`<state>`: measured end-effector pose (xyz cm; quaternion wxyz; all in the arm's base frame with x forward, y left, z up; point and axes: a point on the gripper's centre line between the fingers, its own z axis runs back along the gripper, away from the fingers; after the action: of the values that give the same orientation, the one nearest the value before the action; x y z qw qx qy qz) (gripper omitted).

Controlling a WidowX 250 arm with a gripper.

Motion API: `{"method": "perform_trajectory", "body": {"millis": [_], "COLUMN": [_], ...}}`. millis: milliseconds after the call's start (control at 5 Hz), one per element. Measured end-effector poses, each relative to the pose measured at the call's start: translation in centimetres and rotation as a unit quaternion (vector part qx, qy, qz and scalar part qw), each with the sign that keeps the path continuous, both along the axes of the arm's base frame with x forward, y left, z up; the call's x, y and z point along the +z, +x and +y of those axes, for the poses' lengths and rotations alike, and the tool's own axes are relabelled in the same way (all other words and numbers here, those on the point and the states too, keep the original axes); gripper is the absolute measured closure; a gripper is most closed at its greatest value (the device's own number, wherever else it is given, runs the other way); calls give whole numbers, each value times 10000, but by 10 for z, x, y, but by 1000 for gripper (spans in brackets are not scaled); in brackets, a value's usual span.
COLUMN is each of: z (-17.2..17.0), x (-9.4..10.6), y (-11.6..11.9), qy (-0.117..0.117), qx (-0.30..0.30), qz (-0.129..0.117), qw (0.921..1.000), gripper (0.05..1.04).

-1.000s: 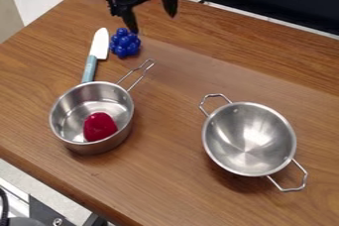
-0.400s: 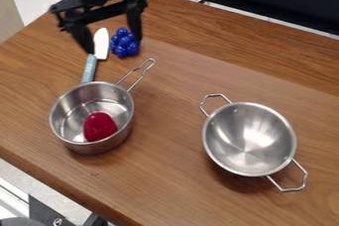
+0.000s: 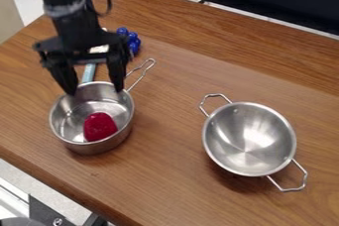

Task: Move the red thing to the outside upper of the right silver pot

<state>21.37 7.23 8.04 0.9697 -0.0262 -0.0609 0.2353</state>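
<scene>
Wooden tabletop (image 3: 172,180). Black gripper (image 3: 96,91), fingers spread apart, over silver saucepan (image 3: 122,138) holding red thing (image 3: 99,127). Two-handled silver pot (image 3: 248,138) at right.

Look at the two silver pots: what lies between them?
A bare stretch of wooden tabletop lies between the left pot and the right pot, as the camera view shows.

Bright, diffuse light covers the desk (image 3: 169,180), leaving a faint sheen on its wood. Pale glare streaks the right pot (image 3: 250,136), with a soft shadow at its lower left. Small highlights dot the red thing (image 3: 99,127). The arm (image 3: 74,27) and pincer (image 3: 95,92) look blurred.
</scene>
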Motion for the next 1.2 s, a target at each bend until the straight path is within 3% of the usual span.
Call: {"method": "perform_trajectory", "body": {"millis": [200,400,800,1200], "z": [-3,-2,4,3], "x": [-7,-3,-8,-16], "y": [-8,-15,-21,-22], "qy": [11,-90,122,282], "qx": [-323,-632,-795,-779], "qz": [114,72,143,63], "qw": [9994,9979,9967,9965], "gripper": [85,85,85,85]}}
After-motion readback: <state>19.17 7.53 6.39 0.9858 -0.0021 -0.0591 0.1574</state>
